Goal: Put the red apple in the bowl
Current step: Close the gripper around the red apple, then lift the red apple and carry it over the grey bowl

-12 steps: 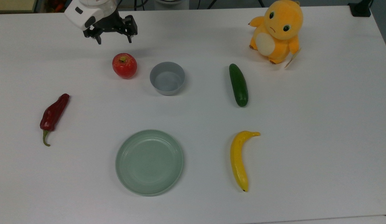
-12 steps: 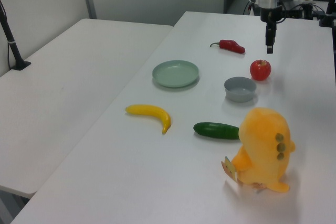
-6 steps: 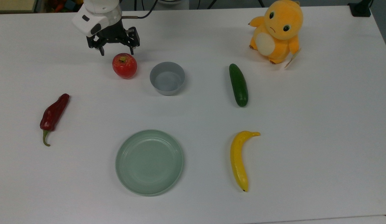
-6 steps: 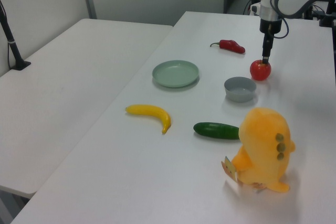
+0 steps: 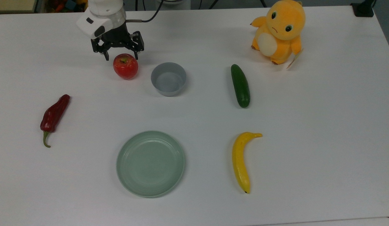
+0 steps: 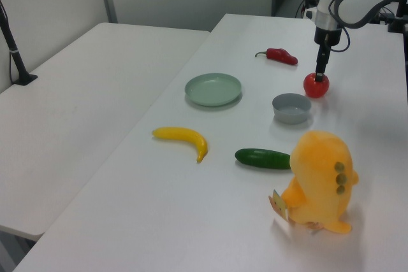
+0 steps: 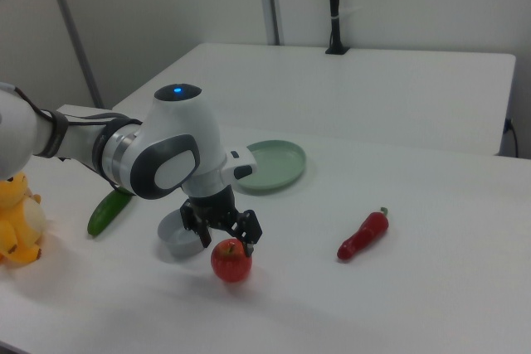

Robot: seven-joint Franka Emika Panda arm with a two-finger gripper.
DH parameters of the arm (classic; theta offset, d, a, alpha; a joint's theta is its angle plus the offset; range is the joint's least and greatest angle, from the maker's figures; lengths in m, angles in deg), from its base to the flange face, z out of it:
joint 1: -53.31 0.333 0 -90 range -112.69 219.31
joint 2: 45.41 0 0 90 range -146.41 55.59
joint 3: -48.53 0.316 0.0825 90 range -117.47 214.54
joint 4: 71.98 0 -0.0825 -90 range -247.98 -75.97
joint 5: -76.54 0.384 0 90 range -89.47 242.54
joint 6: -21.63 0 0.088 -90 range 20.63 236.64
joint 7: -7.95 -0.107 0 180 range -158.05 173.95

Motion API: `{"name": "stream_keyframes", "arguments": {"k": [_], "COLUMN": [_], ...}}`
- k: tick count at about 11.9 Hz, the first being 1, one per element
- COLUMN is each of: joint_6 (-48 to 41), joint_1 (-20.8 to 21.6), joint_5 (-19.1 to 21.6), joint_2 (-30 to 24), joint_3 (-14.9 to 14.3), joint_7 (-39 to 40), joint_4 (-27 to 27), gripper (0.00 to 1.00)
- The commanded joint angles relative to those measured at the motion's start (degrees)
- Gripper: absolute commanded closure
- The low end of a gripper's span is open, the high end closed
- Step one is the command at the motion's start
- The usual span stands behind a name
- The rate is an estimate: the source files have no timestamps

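Glossy round red apple (image 5: pixel 125 66) sitting on white worktop (image 5: pixel 307 125) just beside small deep grey bowl (image 5: pixel 168 78), on the top view's left of it, black two-finger gripper (image 5: pixel 121 57) hovering at the apple's top, fingers spread apart, straddling it without clamping.

apple (image 5: pixel 125 66): glossy red skin, smooth, I see highlights on top
bowl (image 5: pixel 168 78): matt grey, looks like plastic, smooth walls
plate (image 5: pixel 150 164): pale green, satin finish, prob. plastic, faint ridges inside
chili (image 5: pixel 53 116): dark red, wrinkled, slight sheen
cucumber (image 5: pixel 240 85): dark green, semi-gloss
banana (image 5: pixel 240 160): yellow, smooth, waxy
toy (image 5: pixel 278 30): orange plush, fuzzy cloth
table (image 5: pixel 307 131): white, matt, smooth
gripper (image 5: pixel 120 57): black matt fingers; arm shell white glossy plastic
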Motion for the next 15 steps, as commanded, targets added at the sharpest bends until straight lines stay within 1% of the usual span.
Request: {"name": "stream_keyframes", "arguments": {"k": [1, 4, 5, 6, 7, 8, 9, 10, 11, 13, 15], "joint_6": [3.96, 5.99, 5.99, 5.73, 5.11, 5.02, 4.93, 4.24, 1.44, -2.69, -6.38], "joint_1": [0.6, 0.87, 0.87, 0.87, 0.87, 0.87, 0.78, 0.52, 0.43, 0.25, 0.16], "joint_5": [1.04, 0.78, 0.26, 0.25, 0.25, 0.25, 0.25, 0.25, 0.25, 0.42, 0.86], "joint_2": [1.49, 2.64, 2.99, 3.16, 2.99, 2.9, 2.9, 2.55, 1.94, -0.69, -2.19], "joint_3": [0.12, 0.29, 0.38, 0.82, 0.82, 0.82, 0.82, 0.82, 0.82, 0.91, 1.0], "joint_7": [0.79, 1.23, 1.49, 2.1, 2.2, 2.54, 4.29, 6.31, 7.2, 7.21, 7.21], "joint_4": [-1.1, -1.54, -1.54, -1.45, -1.45, -1.36, -1.27, -1.19, -0.58, 0.22, 2.4], "gripper": [0.0, 0.0, 0.08, 0.32, 0.67, 0.8, 0.91, 0.96, 0.99, 0.99, 0.99]}}
